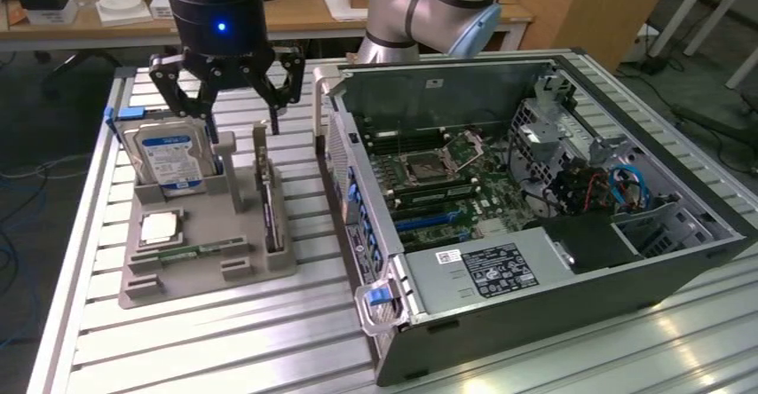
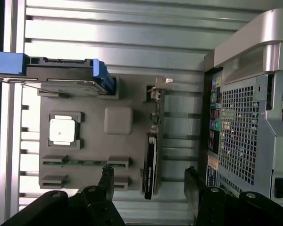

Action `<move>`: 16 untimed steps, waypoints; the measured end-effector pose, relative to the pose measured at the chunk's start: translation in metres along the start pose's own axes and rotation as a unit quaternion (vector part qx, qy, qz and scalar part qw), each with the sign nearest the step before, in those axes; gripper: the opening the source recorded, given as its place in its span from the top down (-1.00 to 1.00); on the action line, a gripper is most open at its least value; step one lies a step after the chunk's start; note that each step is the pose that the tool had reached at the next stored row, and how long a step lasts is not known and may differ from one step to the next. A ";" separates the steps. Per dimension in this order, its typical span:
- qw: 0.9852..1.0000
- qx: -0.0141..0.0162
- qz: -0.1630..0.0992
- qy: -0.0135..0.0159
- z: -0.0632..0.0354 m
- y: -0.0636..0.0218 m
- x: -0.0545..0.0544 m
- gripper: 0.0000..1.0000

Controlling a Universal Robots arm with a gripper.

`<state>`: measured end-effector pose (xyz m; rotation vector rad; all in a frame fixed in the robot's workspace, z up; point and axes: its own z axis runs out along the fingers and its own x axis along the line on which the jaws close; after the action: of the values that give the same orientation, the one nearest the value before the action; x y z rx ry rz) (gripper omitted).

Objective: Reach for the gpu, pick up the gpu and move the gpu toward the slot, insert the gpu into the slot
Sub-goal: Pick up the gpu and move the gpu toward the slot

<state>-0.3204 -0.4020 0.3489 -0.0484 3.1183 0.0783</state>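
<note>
Gripper [image 1: 237,114] in exterior view, upper left of frame: fingers spread, holding nothing, above grey tray [image 1: 177,283]. Gpu [image 1: 270,200] on edge in tray, centre-left, near hard drive [image 1: 172,156]. Wrist view: gpu [image 2: 152,155] edge-on between spread fingers [image 2: 106,176], untouched.

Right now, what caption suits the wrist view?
Open fingers hover above the gpu standing edge-on in its grey holder beside the case.
</note>
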 end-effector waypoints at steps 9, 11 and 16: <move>1.000 0.000 0.000 0.000 0.0101 -0.0026 -0.005 -0.41; 1.000 0.000 0.000 0.000 0.0129 -0.0033 -0.005 -0.41; 1.000 -0.001 0.000 0.000 0.0189 -0.0050 -0.009 -0.41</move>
<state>-0.3112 -0.4058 0.3300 -0.0483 3.1184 0.0804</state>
